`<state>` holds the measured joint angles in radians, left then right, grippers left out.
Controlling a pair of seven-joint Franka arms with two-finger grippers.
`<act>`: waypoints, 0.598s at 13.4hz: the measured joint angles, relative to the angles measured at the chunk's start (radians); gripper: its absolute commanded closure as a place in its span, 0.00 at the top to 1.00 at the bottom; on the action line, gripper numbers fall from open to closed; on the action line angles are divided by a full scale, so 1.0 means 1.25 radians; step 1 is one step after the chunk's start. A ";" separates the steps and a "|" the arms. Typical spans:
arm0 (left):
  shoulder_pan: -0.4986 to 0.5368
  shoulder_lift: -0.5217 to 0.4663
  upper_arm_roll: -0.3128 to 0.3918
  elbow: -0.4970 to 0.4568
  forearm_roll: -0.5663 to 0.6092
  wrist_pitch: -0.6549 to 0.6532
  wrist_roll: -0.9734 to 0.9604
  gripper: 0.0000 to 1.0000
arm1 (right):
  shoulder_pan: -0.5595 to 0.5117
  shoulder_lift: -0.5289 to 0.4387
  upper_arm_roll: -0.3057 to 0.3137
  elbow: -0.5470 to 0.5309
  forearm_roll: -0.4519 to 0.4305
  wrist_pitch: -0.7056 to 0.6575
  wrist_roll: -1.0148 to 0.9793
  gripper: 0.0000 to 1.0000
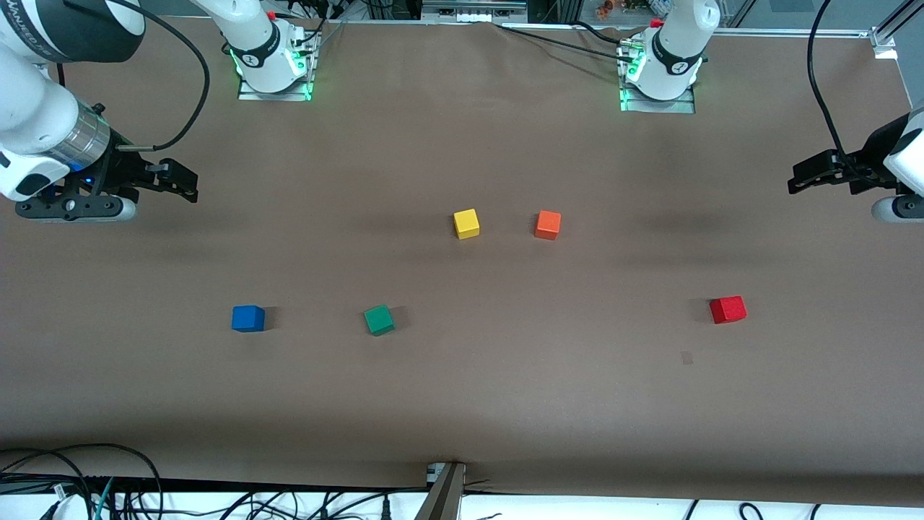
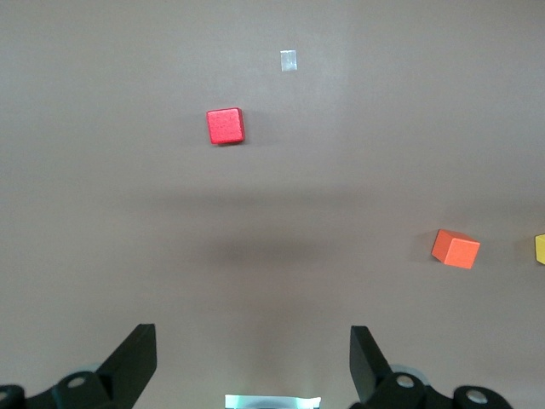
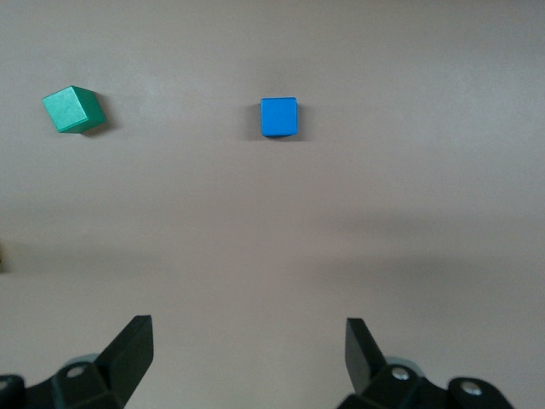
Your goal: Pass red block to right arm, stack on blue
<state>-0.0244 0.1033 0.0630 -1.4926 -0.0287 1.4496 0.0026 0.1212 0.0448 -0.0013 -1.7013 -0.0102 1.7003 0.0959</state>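
While both hands [image 2: 253, 362] [image 3: 249, 358] hover open, five cubes lie apart: one red block [image 1: 727, 309], one blue [image 1: 247, 318].

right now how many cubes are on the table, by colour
small red wooden cube: 1
small orange wooden cube: 1
small yellow wooden cube: 1
small green wooden cube: 1
small blue wooden cube: 1
total: 5 cubes, none stacked, none held

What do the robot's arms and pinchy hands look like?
Both arms are white with dark joints and black cables looping off them. The right arm wears a shiny silver wrist ring and a small blue light. The right gripper and left gripper are black, with wedge-shaped fingers. The bases glow green.
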 measured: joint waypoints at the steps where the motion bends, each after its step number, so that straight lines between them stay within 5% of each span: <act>1: 0.000 0.000 0.000 0.001 0.000 -0.001 0.000 1.00 | 0.000 0.002 0.000 0.001 0.000 0.002 0.000 1.00; 8: 0.003 0.019 0.004 0.004 0.000 -0.002 0.000 1.00 | 0.000 0.021 0.000 0.032 -0.021 0.007 0.000 1.00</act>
<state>-0.0209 0.1269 0.0680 -1.4876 -0.0287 1.4477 0.0026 0.1209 0.0707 -0.0016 -1.6611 -0.0365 1.7087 0.0960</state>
